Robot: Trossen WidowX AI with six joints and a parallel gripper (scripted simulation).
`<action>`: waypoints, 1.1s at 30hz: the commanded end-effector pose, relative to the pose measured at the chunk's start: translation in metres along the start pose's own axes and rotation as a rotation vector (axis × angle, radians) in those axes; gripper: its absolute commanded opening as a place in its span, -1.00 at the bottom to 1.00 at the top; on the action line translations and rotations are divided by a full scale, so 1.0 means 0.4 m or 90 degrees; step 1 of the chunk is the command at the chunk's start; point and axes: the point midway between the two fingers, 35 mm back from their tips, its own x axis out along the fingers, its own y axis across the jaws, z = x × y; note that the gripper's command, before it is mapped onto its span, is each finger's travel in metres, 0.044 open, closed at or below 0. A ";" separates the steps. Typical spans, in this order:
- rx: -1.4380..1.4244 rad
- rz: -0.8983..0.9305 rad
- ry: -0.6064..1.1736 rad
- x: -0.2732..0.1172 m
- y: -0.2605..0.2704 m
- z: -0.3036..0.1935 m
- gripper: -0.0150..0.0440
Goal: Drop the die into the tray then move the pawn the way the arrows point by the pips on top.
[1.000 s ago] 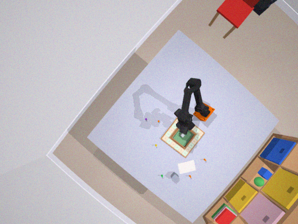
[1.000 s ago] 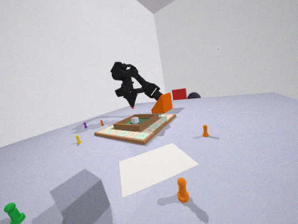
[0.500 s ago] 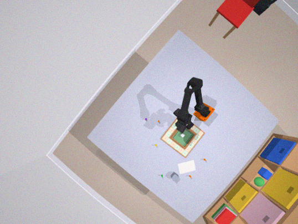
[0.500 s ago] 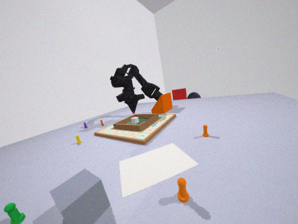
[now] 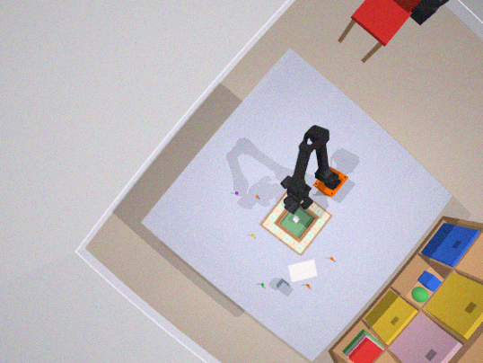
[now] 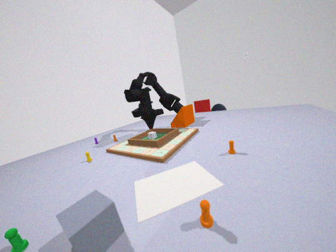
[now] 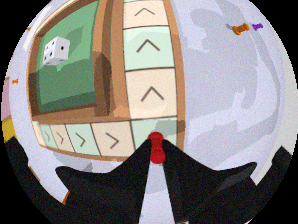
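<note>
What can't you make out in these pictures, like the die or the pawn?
- Die pip count: too small and blurred in the top and exterior views.
- Red pawn: its head and base show in the wrist view; the end effector shut on it hides the rest.
- Square beneath the pawn: end effector hides it in the top view.

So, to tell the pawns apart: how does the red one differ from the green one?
The red pawn is pinched in the gripper over the board's edge; the green pawn stands free on the table, far from the board. Red is partly hidden by the fingers; green shows whole. Both are small pawns.
</note>
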 end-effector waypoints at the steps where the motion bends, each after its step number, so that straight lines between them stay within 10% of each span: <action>1: 0.002 0.000 -0.001 -0.002 0.000 0.001 -0.22; 15: -0.005 -0.002 0.003 -0.126 0.002 0.001 1.00; 33: -0.070 0.002 0.004 -0.329 0.288 -0.026 1.00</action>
